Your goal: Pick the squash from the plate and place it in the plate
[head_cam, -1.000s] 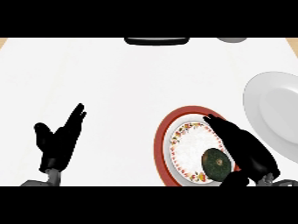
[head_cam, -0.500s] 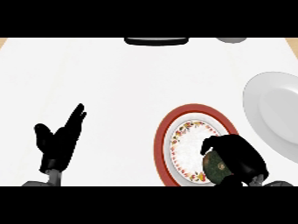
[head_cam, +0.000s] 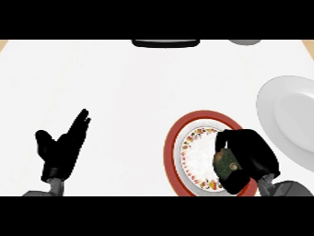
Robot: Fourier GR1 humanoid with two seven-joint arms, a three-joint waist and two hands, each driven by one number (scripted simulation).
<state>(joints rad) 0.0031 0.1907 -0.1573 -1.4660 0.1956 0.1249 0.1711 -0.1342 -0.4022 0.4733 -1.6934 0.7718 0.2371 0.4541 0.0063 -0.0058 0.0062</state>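
Head view: right hand (head_cam: 251, 150) curled round squash (head_cam: 224, 162) over red-rimmed plate (head_cam: 176, 138)

The right hand (head_cam: 249, 154) has curled its fingers round the squash (head_cam: 225, 162) on the red-rimmed plate (head_cam: 186, 138).

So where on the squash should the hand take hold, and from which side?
Across its rounded body, coming from above and the right, as the right hand does now: its fingers curl round the dark green squash on the red-rimmed plate. The white plate lies to the right. The left hand rests open.
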